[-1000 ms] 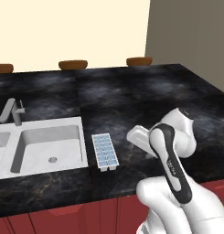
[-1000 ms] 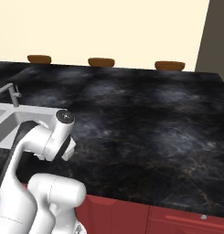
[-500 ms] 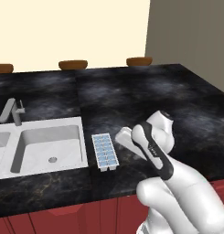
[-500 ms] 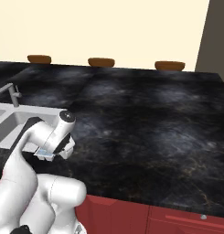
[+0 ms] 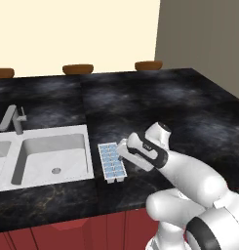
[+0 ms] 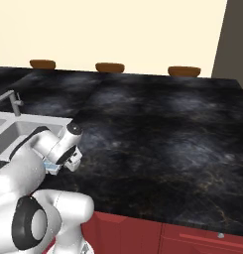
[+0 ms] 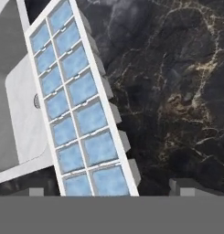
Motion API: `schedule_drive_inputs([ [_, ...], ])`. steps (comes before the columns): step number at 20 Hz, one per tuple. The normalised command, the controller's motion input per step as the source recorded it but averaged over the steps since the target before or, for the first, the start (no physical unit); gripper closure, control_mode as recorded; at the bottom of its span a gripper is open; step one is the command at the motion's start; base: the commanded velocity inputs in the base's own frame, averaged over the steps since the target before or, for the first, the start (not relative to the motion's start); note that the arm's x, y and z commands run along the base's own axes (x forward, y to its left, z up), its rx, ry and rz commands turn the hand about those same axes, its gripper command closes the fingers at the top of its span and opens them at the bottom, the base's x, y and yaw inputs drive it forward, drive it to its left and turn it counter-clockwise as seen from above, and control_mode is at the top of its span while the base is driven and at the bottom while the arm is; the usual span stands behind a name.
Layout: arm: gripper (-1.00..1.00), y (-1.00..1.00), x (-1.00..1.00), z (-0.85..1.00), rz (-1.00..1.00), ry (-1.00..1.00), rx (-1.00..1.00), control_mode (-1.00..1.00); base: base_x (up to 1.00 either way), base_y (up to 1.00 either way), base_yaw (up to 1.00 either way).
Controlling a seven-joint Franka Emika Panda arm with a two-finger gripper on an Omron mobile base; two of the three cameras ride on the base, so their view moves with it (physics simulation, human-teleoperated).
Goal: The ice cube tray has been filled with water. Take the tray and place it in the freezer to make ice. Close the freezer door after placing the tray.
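A big black stone counter point(image 5: 155, 107) with pale veins fills the room's middle. A white sink point(image 5: 52, 156) sits in it, with a grey tap point(image 5: 13, 119) behind. 3 brown stools point(image 6: 109, 67) stand by a cream wall point(image 5: 77, 29). Red cupboards point(image 6: 157, 238) are below.

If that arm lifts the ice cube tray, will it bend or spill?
The tray looks like thin moulded plastic, so probably fairly stiff, though long enough to flex slightly. Its blue cells look filled to the brim, so tilting would likely spill. The open gripper sits at one end, so a grip there may let the far end droop.
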Motion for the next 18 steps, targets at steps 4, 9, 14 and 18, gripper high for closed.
schedule_drive_inputs([
  [4,-1.0,0.2,0.28,-0.4,0.0,0.0,0.0,-1.0,0.0,0.0,0.0],
  [9,-1.0,0.08,0.13,-0.34,0.0,-0.04,0.0,-1.0,0.0,0.0,0.0],
  [14,-1.0,0.04,0.11,-0.25,0.0,-0.06,0.0,-1.0,0.0,0.0,0.0],
  [18,-1.0,0.14,0.15,-0.24,0.0,-0.07,0.0,-1.0,0.0,0.0,0.0],
])
